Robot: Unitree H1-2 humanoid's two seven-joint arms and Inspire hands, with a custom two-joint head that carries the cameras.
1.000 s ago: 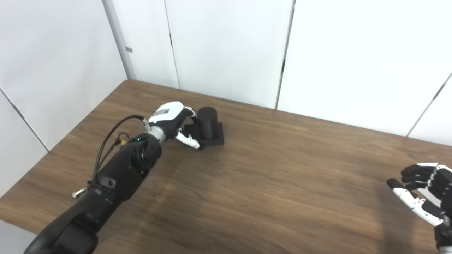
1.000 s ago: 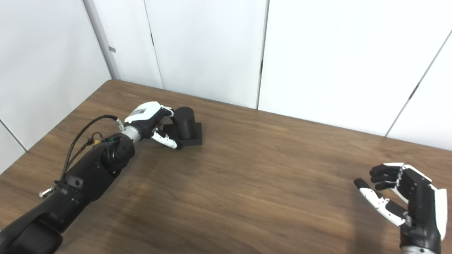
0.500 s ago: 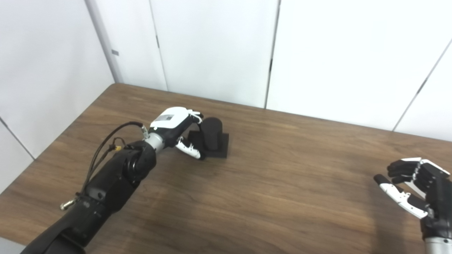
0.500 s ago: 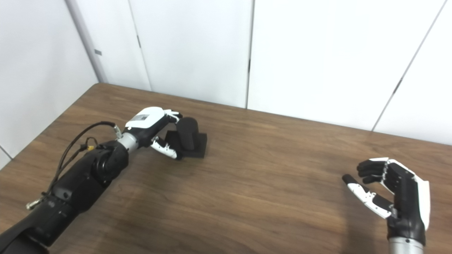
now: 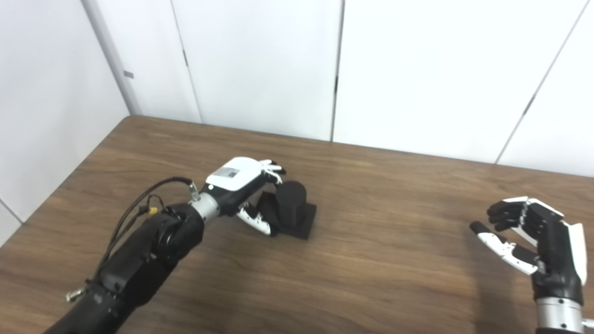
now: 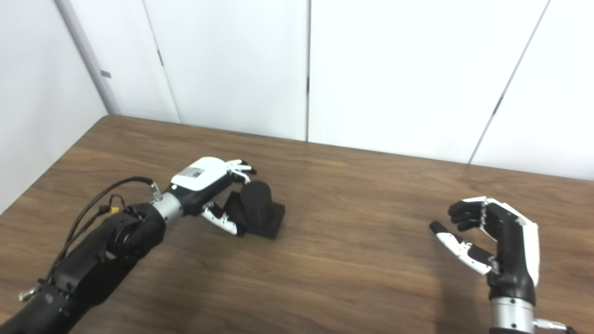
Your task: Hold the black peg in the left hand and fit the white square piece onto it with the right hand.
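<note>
Black peg (image 5: 291, 206) upright as earlier, gripped by left hand (image 5: 241, 185); right hand (image 6: 496, 241) empty, fingers apart.

left hand (image 5: 241, 185) at left side of black peg (image 5: 291, 208), contact unclear, both arms cut off below

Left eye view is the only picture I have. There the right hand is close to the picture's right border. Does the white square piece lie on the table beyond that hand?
Observer: No. The right eye view shows more table past the right hand; only bare wood shows there, and that hand holds nothing.
Operator: Does the left hand grip the black peg?
Observer: From the right eye view the left hand has its fingers behind the top of the black peg and its thumb before the base. The peg stands upright. I cannot tell whether the grip is closed.
</note>
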